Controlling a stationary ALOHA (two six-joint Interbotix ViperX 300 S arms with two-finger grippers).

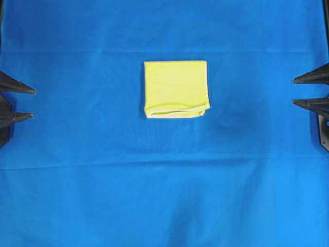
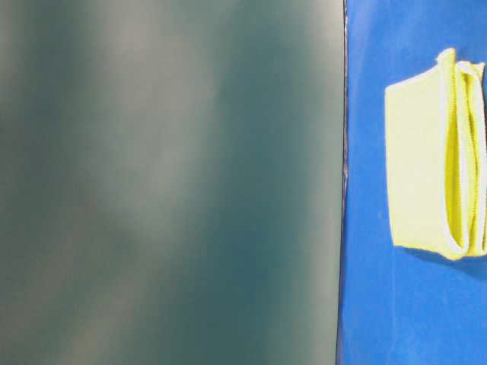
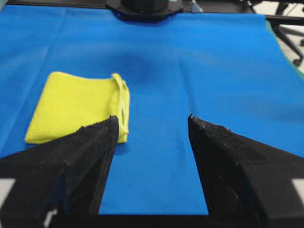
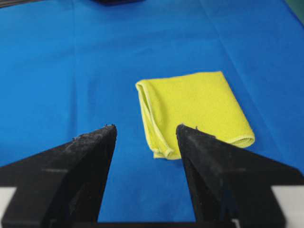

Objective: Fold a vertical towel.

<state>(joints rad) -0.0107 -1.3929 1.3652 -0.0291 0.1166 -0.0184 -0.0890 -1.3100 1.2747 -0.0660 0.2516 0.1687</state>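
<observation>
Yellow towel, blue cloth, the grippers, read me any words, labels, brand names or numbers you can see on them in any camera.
None: no view shows readable text.
The towel is plain yellow with a paler hem, no tag showing.
The blue cloth is unmarked.
The left gripper and right gripper show bare black fingers, no lettering.
The table-level view's left side is a blurred grey-green surface with nothing legible.

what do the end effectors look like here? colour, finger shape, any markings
Both match: matte black fingers, wedge-shaped and tapering to pointed tips, with rough, slightly ragged inner edges. The left end effector shows small white patches at the lower corners of its view; the right end effector shows similar pale patches low at both sides. No cables, labels or sleeves are visible. Overhead, only the dark pointed tips show at the frame edges.
</observation>
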